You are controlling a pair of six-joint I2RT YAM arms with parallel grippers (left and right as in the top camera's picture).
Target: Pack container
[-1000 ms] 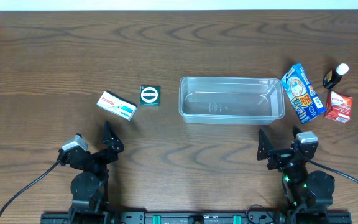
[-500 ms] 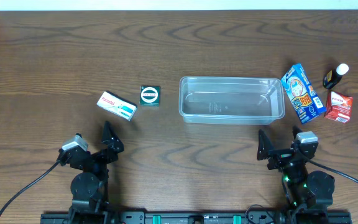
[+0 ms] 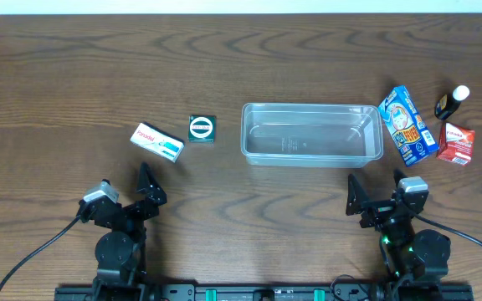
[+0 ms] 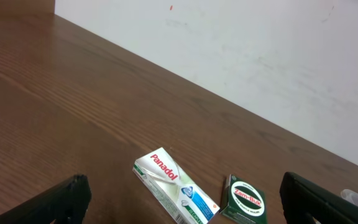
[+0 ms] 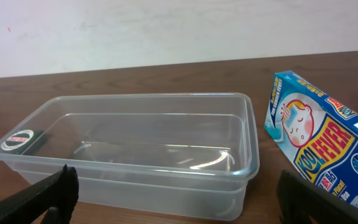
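The clear plastic container point(image 3: 311, 134) stands empty at the table's middle; it fills the right wrist view point(image 5: 129, 143). A white Panadol box point(image 3: 157, 142) and a green Zam-Buk box point(image 3: 202, 128) lie to its left, both in the left wrist view, Panadol point(image 4: 174, 193) and Zam-Buk point(image 4: 242, 200). A blue Kool Fever box point(image 3: 407, 125), a red box point(image 3: 456, 143) and a small dark bottle point(image 3: 452, 102) lie to its right. My left gripper point(image 3: 128, 191) is open and empty near the front edge. My right gripper point(image 3: 376, 191) is open and empty, just in front of the container.
A white wall point(image 4: 260, 56) runs behind the table's far edge. The blue box point(image 5: 325, 146) leans close beside the container's right end. Cables trail from both grippers at the front edge.
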